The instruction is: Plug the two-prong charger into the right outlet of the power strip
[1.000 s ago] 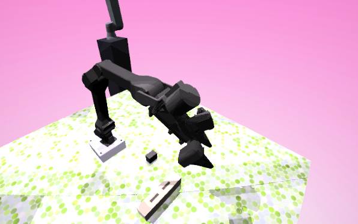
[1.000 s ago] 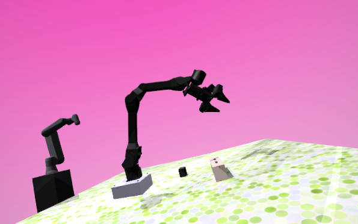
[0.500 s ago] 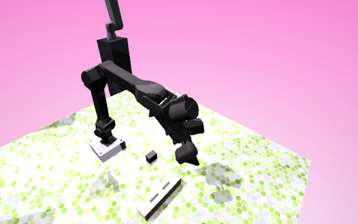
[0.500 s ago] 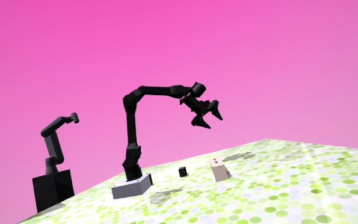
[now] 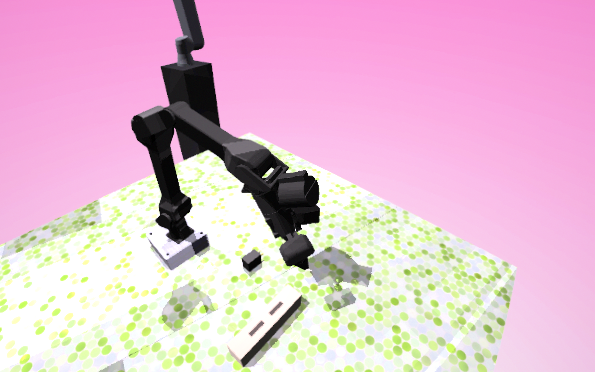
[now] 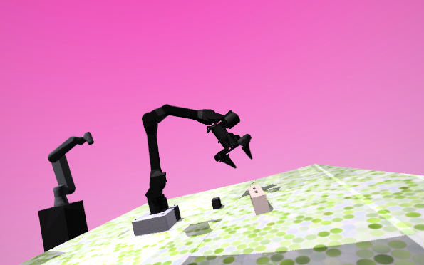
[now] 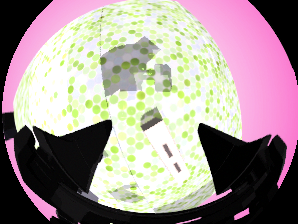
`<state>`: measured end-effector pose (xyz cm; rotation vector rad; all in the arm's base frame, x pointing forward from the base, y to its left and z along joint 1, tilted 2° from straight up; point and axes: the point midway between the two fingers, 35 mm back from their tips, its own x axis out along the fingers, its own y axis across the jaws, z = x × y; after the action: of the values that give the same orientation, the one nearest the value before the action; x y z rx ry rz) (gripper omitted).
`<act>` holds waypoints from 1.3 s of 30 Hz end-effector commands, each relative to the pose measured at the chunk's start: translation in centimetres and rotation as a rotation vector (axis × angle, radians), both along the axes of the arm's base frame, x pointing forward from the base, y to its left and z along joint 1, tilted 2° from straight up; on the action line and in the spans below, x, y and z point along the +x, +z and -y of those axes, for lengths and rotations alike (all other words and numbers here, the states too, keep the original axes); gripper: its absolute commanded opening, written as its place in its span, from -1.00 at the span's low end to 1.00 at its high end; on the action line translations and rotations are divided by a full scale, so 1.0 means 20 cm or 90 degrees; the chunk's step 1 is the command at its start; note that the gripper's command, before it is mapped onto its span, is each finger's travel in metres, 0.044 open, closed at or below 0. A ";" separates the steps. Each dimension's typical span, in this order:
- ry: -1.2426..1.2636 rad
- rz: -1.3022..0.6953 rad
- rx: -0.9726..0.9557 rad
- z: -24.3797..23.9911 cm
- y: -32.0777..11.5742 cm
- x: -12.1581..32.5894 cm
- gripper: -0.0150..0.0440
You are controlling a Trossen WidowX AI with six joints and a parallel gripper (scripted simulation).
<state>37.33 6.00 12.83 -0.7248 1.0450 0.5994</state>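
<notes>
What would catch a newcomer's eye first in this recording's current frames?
The black arm arching over the green-dotted table, its tool hanging in the air with fingers spread wide and nothing between them. Below it on the table lie the pale power strip with its two dark slots, and the small black charger on its own between the strip and the arm's base. A second grey arm on a black box stands off the table's far side.
</notes>
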 end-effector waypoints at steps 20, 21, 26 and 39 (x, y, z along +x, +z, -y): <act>0.216 -0.199 -0.128 -0.03 -0.33 -0.56 1.00; 0.227 -0.208 -0.134 -0.03 -0.34 -0.59 1.00; 0.277 -0.252 -0.158 -0.02 -0.39 -0.71 1.00; 0.284 -0.258 -0.162 -0.02 -0.46 -0.72 1.00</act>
<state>23.10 6.40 4.49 -1.0962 1.3495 1.0302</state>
